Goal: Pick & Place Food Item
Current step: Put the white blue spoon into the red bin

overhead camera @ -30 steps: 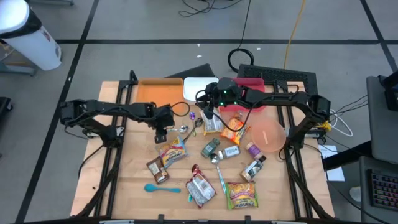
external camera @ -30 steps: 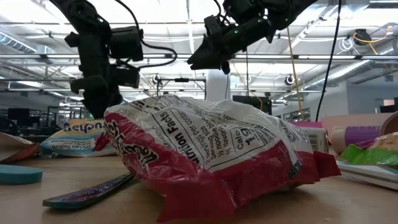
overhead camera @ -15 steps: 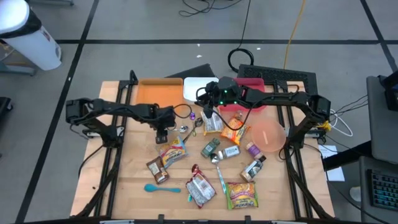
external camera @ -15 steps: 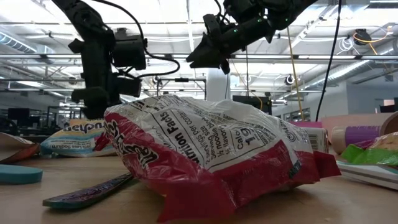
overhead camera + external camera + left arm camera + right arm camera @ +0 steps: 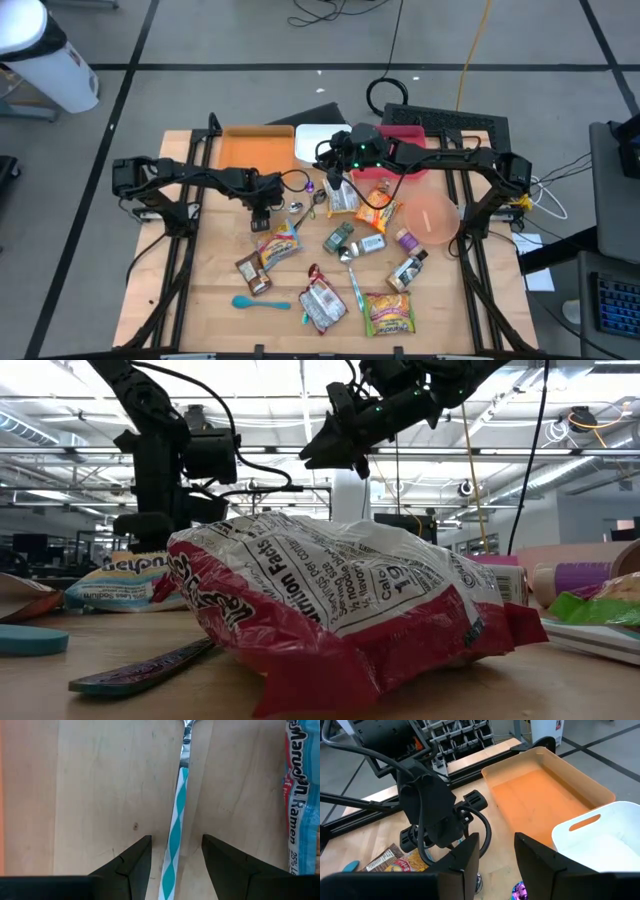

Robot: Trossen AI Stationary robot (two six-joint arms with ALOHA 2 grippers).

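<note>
Left claw [image 5: 172,857] spread, pointing down over bare wood, a teal-and-white patterned spoon handle lying between its fingers; not pinched. Ramen packet [image 5: 301,800] just beside, at 3 o'clock of the spoon. Right claw [image 5: 495,851] spread, empty, raised over the table's far side. Orange tray [image 5: 258,148] and white bin [image 5: 318,142] at table's 12 o'clock.
</note>
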